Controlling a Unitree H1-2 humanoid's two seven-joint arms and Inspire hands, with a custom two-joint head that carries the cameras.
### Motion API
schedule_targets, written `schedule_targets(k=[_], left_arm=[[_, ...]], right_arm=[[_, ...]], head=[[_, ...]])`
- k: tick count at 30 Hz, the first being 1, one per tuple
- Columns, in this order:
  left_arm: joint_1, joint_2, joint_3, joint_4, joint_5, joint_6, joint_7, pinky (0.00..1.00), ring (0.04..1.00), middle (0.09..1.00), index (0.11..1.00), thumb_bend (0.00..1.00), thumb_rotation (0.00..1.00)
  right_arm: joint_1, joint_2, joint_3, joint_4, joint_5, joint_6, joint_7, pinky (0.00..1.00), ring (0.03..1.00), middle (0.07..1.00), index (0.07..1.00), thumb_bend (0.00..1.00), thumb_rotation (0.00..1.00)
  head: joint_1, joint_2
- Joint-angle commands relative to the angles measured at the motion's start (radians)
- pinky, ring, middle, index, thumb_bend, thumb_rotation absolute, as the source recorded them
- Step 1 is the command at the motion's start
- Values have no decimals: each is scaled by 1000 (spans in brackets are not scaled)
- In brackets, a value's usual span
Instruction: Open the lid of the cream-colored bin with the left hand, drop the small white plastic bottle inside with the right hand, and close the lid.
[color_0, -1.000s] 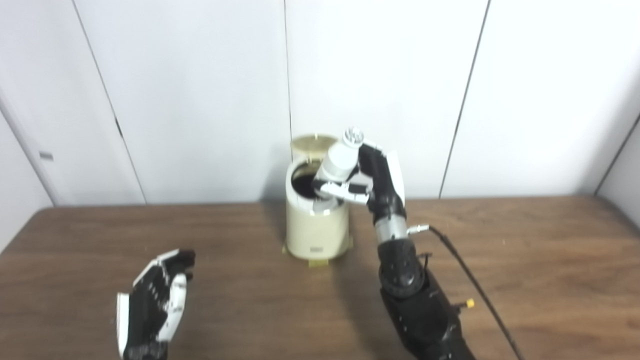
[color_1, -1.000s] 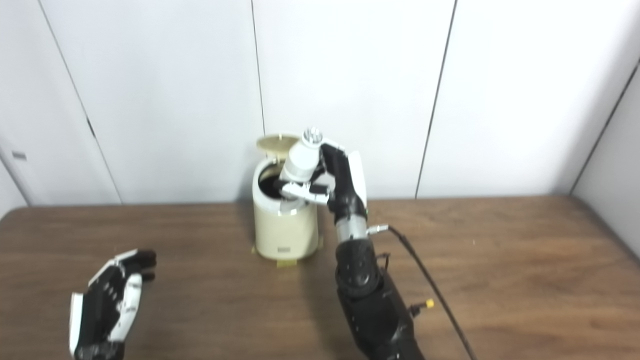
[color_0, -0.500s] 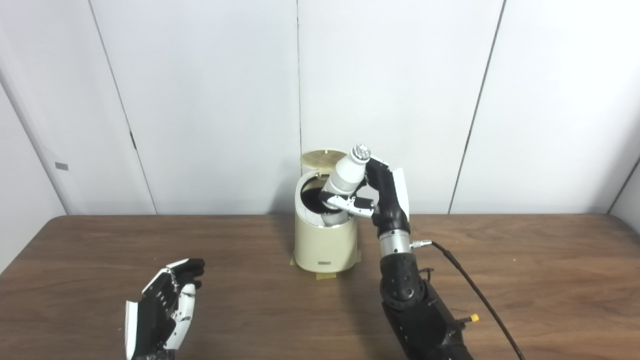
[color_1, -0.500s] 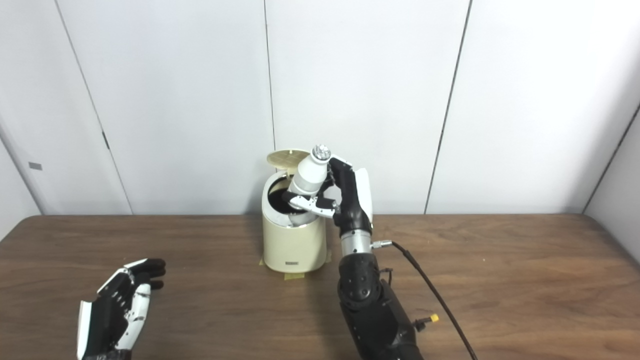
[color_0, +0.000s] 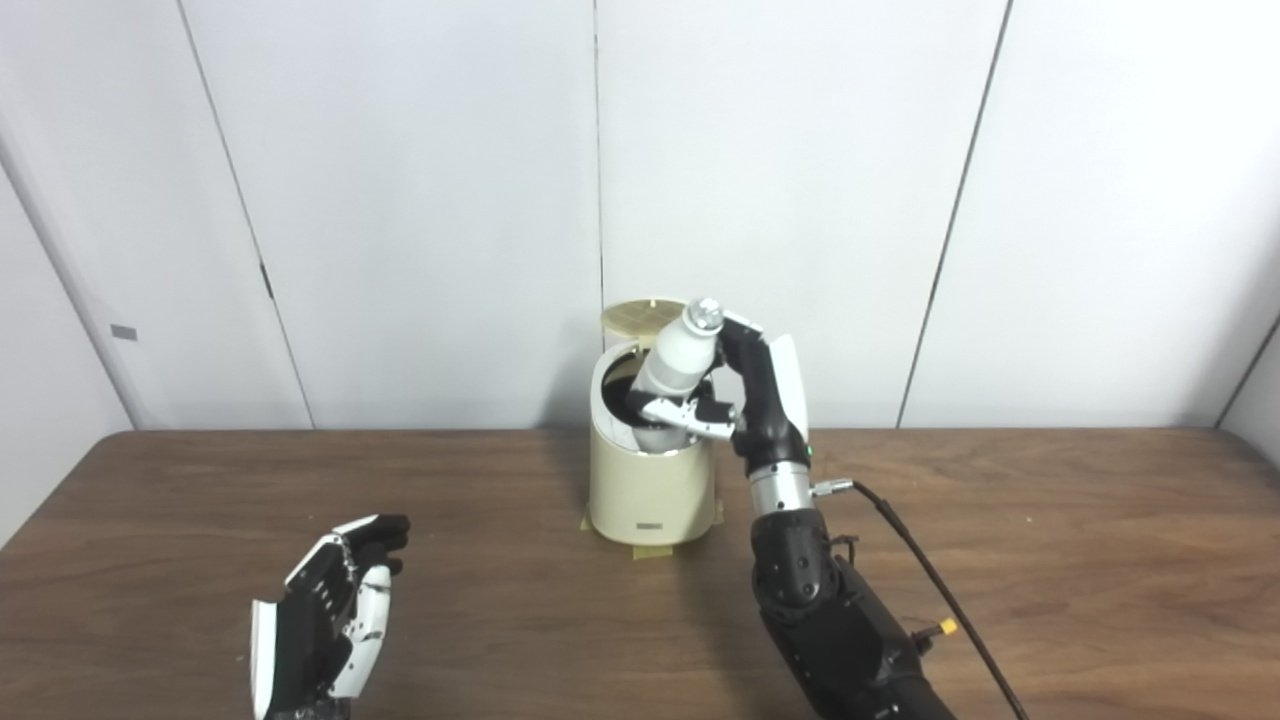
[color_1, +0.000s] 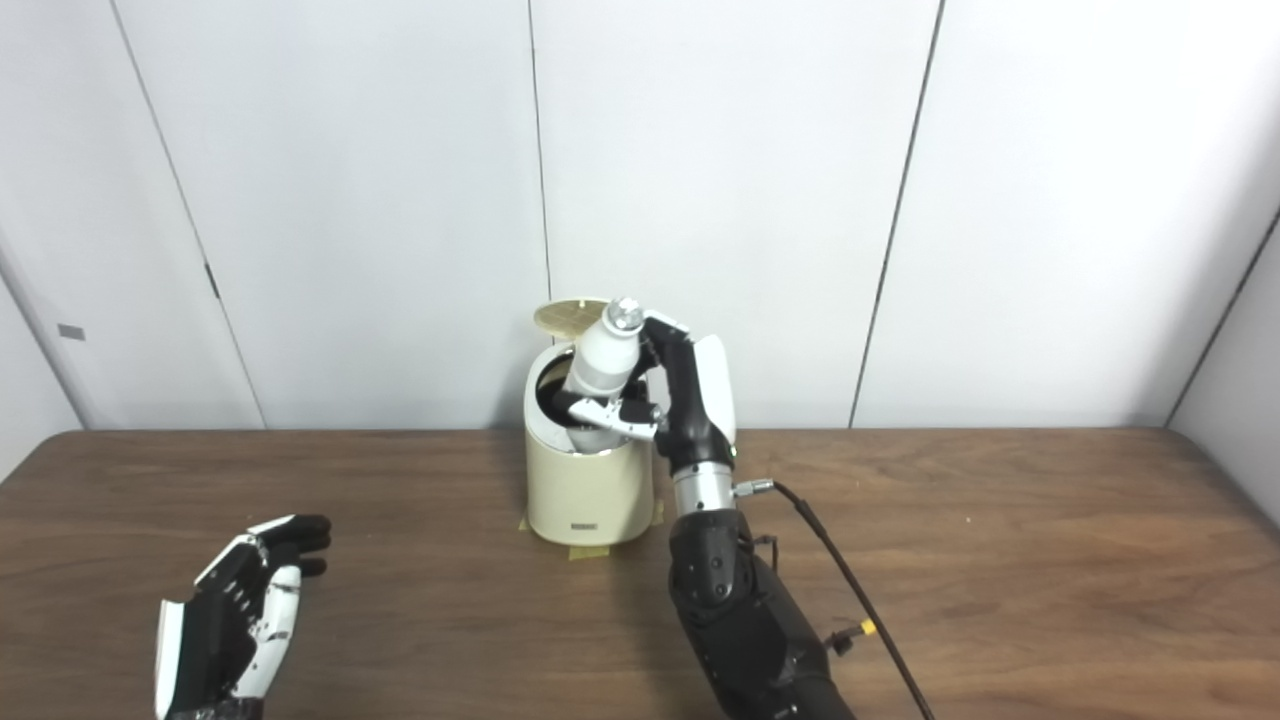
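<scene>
Change: bottle (color_0: 680, 352) tipped further into bin (color_0: 650, 480), frame centre.
Right hand (color_0: 745, 385): grips bottle for drop.
Left hand (color_0: 325, 615): lower left, loosely curled, empty.
Lid (color_0: 645, 316): upright, clearing mouth.

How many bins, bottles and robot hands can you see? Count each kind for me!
Cream-colored round plastic bin, lid up: 1
Small white plastic bottle, tilted into the bin's mouth: 1
Black-and-white robot hands: 2, left robot hand and right robot hand
Total: 4

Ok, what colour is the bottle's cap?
Silvery, shiny metallic cap on the white bottle; it shows best in the left eye view.
</scene>
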Motion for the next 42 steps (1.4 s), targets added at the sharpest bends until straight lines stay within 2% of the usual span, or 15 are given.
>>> schedule_targets(k=[1, 10, 18, 31, 42], left_arm=[[17, -40, -30, 64, 34, -27, 3, 636, 693, 690, 657, 207, 563], [19, -41, -32, 56, 35, -18, 3, 632, 691, 688, 657, 194, 509], [22, -39, -33, 55, 28, -28, -1, 632, 691, 689, 654, 202, 539], [21, -38, -37, 65, 41, -33, 5, 630, 697, 695, 655, 187, 529], [24, -38, -39, 61, 51, -27, 6, 631, 696, 695, 665, 192, 582]], right_arm=[[-41, -15, 24, -19, -10, -47, -37, 390, 435, 490, 501, 516, 0], [-26, -48, 108, -22, -6, -47, -83, 390, 439, 493, 492, 517, 0], [-19, -70, 158, -16, -3, -47, -114, 392, 438, 501, 489, 516, 0], [-69, -90, 221, 46, -58, -47, -234, 386, 429, 504, 486, 517, 0], [-108, -101, 291, 118, -72, -47, -327, 366, 428, 499, 484, 518, 0]], head=[[-2, 0], [-2, 2], [-2, 1], [2, -2], [4, -5]])
